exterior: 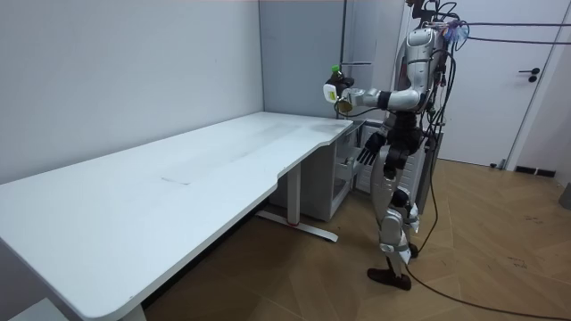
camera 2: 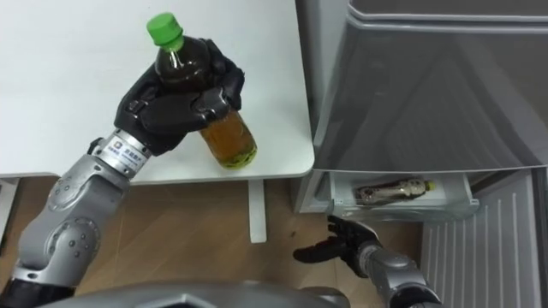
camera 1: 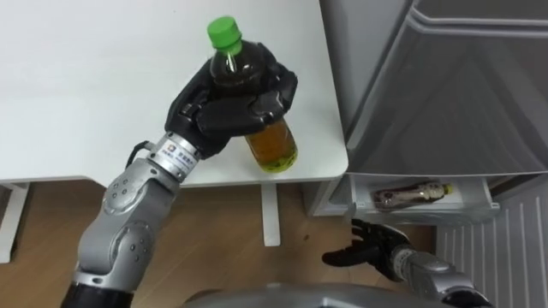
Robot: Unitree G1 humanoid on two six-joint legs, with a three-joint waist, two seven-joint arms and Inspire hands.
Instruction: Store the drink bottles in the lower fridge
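Left eye view: left hand (camera 1: pixel 224 109) clasped round green-capped bottle (camera 1: pixel 274 147) of amber drink, above table (camera 1: pixel 86 85) corner; right hand (camera 1: pixel 370 245) low, fingers loose and spread, near second bottle (camera 1: pixel 411 194) lying low in fridge (camera 1: pixel 445 103). Room view: robot standing at table's far end, bottle held up before its chest.

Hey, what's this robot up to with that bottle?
It stands at the end of a white desk, beside a fridge. Its left robot hand is wrapped round a green-capped bottle of amber drink, held up over the desk's corner. The fridge's lower drawer is open, with another bottle lying inside. The right robot hand hangs open, low, near that drawer.
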